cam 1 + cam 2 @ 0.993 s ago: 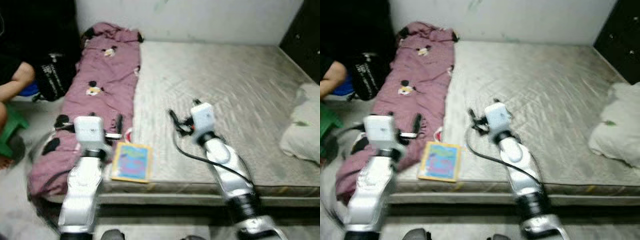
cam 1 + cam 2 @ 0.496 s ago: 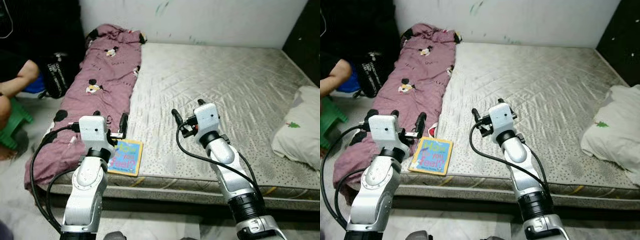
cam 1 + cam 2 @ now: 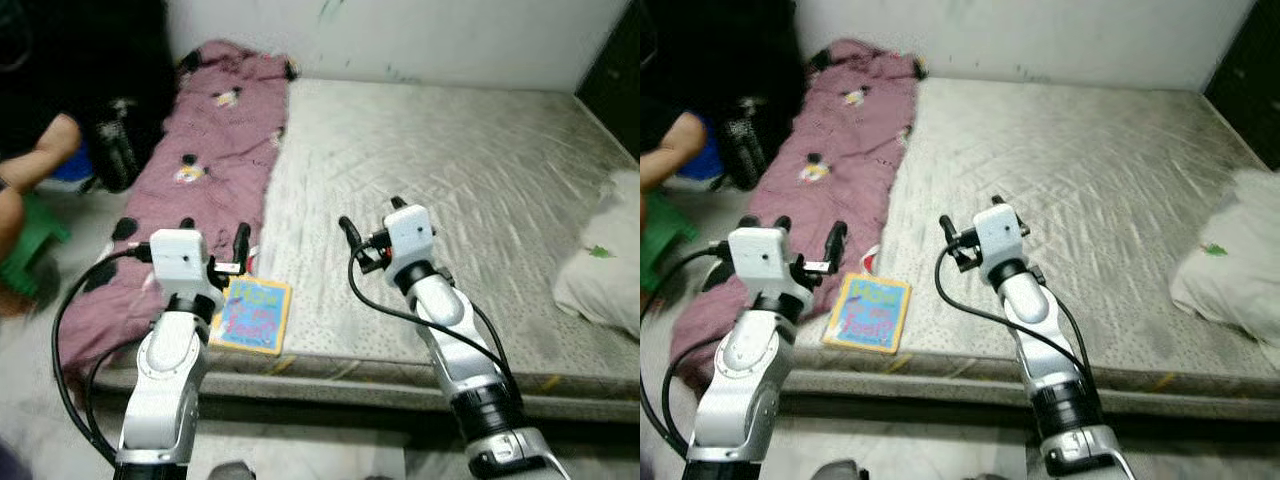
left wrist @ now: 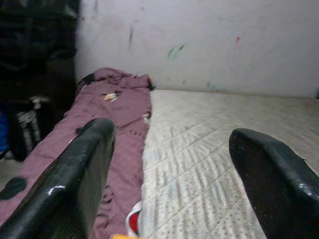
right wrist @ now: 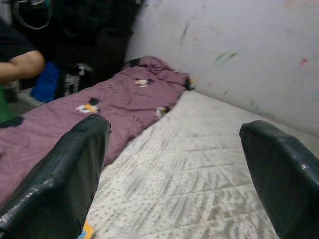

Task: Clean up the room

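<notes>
Pink blanket [image 3: 205,150] beside book [image 3: 250,316] | eye views: pillow [image 3: 605,260] | left claw [image 4: 169,169] spread | right claw [image 5: 174,169] spread

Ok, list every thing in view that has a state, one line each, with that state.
left gripper: open, nothing between its fingers, raised over the near left part of the bed.
right gripper: open, empty, raised above the mattress.
book: shut, lying flat at the mattress's near edge.
blanket: spread out along the bed's left side, rumpled, draping over the edge.
pillow: slumped at the bed's right edge.
mattress: bare, no sheet on it.
</notes>
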Controlling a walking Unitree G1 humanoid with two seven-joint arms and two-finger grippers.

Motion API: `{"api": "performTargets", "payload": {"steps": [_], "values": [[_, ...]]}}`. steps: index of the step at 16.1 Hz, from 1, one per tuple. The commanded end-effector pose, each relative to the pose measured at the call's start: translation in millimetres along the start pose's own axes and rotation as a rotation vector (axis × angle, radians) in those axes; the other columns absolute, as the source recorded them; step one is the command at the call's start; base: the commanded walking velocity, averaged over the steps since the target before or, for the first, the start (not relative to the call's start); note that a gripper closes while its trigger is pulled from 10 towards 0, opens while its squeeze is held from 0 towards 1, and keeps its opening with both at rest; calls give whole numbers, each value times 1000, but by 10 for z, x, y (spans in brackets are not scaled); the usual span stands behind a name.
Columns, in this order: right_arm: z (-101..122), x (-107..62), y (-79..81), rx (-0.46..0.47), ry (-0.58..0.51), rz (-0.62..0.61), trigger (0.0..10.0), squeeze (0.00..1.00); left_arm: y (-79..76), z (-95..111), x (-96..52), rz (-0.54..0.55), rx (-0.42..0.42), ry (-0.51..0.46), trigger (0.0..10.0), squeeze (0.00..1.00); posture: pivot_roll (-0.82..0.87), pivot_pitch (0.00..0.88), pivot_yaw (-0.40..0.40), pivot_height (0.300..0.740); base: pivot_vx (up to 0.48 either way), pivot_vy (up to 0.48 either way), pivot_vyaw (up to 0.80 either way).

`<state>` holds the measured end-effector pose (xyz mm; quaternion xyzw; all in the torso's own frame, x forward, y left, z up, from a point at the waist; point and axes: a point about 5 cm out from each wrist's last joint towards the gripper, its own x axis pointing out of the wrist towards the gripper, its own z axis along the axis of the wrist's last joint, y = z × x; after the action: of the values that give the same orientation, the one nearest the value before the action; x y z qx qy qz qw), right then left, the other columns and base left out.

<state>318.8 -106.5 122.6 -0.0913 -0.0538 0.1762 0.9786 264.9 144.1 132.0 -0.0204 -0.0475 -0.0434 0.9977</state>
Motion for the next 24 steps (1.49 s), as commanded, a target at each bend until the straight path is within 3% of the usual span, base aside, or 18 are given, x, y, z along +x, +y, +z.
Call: {"api": "performTargets", "payload": {"steps": [1,10,17,24], "values": [[6,8,-44,-4,0,-7,10000,0,-29,35,12,-17,-9,-17,10000,0,36,0,-37,740,337,0,0],[1,19,-32,-11,-3,-1,10000,0,-26,19,14,-25,-1,-11,10000,0,41,0,-35,740,360,0,0],[-12,41,-22,-15,-4,-1,10000,0,-10,8,27,-8,19,-6,10000,0,47,0,-33,740,0,0,0],[-3,89,-10,-36,-11,8,10000,0,-16,10,47,-7,13,-6,10000,0,43,0,-27,740,0,-368,0]]}}
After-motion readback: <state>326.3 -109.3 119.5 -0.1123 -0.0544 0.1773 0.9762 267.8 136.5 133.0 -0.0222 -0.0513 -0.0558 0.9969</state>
